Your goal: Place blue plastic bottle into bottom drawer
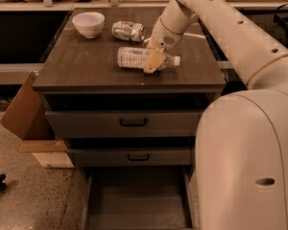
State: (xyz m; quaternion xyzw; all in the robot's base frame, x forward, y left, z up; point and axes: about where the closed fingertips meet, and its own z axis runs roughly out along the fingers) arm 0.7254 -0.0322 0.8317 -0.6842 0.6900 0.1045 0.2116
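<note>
I hold the gripper over the cap-side half of the small clear blue-labelled plastic bottle on the dark wooden surface, its long axis running left-right. Whether the gripper has clamped it, I cannot tell. The shallow grey-brown bottom drawer stands open below.

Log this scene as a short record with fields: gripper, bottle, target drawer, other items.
arm: gripper low over the cabinet top, at the bottle's cap end
object: clear blue-labelled plastic bottle lying on its side on the cabinet top, cap pointing right
target: bottom drawer pulled open, bottle not yet in it
others: white bowl and crushed can behind the bottle
</note>
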